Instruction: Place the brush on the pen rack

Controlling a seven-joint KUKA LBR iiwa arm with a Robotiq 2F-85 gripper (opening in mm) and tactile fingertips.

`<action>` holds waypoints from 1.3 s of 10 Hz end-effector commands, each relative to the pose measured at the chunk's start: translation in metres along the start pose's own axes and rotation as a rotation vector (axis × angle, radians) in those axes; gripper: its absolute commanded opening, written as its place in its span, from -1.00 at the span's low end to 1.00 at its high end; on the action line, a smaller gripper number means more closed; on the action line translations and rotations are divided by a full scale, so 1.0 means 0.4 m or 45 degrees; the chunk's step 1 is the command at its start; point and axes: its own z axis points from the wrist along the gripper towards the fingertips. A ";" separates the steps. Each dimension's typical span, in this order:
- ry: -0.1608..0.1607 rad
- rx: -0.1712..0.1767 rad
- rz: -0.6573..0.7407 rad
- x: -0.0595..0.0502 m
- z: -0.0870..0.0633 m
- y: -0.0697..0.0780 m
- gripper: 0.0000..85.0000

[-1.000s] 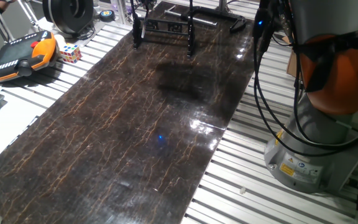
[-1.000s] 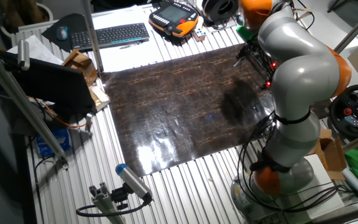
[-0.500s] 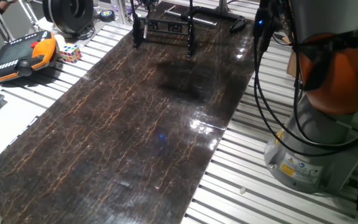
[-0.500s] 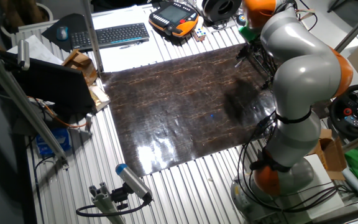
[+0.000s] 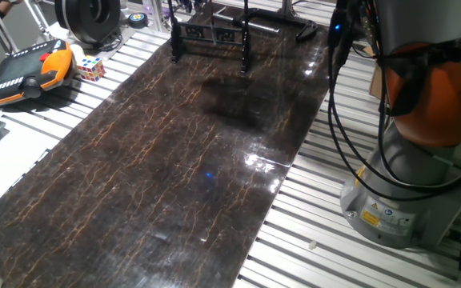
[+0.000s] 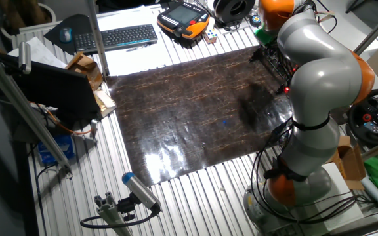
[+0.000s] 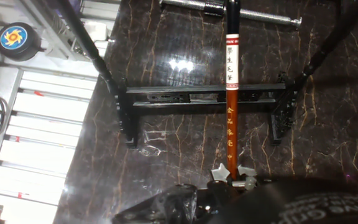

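The hand (image 7: 232,180) has its fingers part open around the one brush (image 7: 231,93) at its lower end, at the bottom of the hand view. The orange-brown shaft is running straight up the picture and crossing the horizontal crossbar of the single pen rack (image 7: 201,99). That crossing probably serves the placing, since the shaft would bridge the bar when lowered; whether it is touching the bar cannot be told. The rack is standing on its flat feet near the far end of the dark marbled desk (image 5: 174,168), with two slim posts rising from its ends.
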 end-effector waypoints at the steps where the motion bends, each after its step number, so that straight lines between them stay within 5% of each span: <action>1: -0.001 -0.002 -0.007 0.008 -0.003 0.002 -0.47; 4: 0.074 0.007 -0.038 0.093 -0.038 0.016 -0.84; 7: 0.259 -0.004 -0.126 0.205 -0.028 0.006 -0.98; 10: 0.283 -0.034 -0.235 0.317 -0.020 -0.025 -0.98; 13: 0.368 -0.069 -0.361 0.363 -0.047 -0.054 -0.98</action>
